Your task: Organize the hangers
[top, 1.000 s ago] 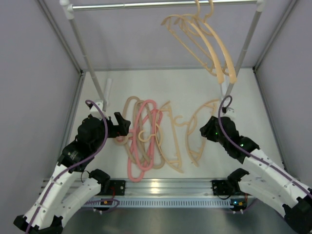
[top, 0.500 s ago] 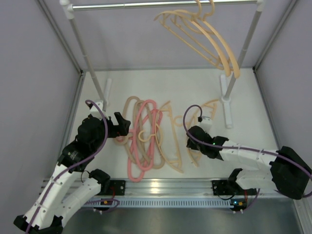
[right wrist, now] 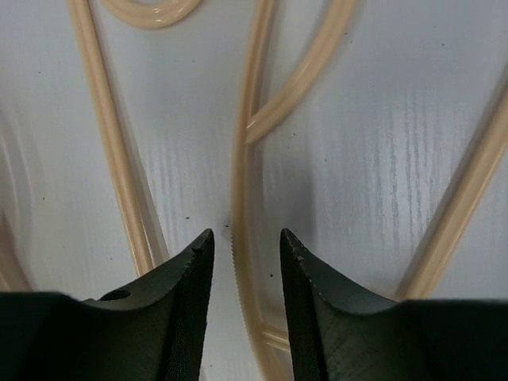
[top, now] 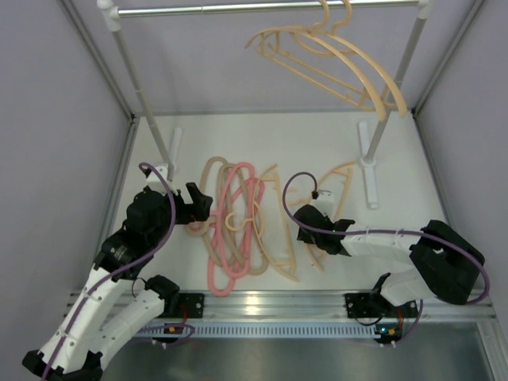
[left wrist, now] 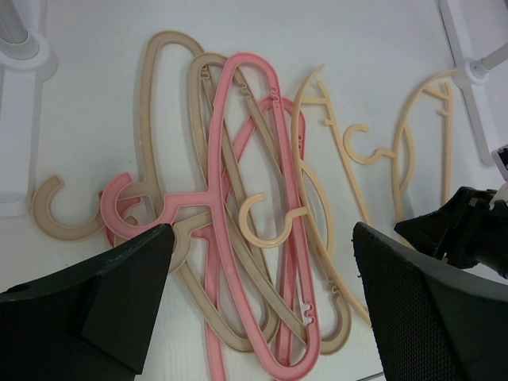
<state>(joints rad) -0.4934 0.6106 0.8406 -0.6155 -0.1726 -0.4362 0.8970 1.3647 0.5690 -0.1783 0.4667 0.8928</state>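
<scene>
Right tool [right wrist: 242, 238] straddles peach hanger [right wrist: 240, 171] (ends cropped).

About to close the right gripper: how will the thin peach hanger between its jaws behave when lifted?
The peach hanger looks thin and light, so it should lift easily but may flex. Gripped on one narrow bar by the right gripper, its smooth plastic could pivot or slip. A neighbouring peach hanger lies close, so it might snag and drag along.

A heap of hangers [top: 234, 234] lies on the surface [top: 317, 143] between left hand [top: 202, 211] and right hand [top: 302, 221]; two hangers [top: 337, 55] hang from the far rail [top: 238, 8], rightward.
</scene>
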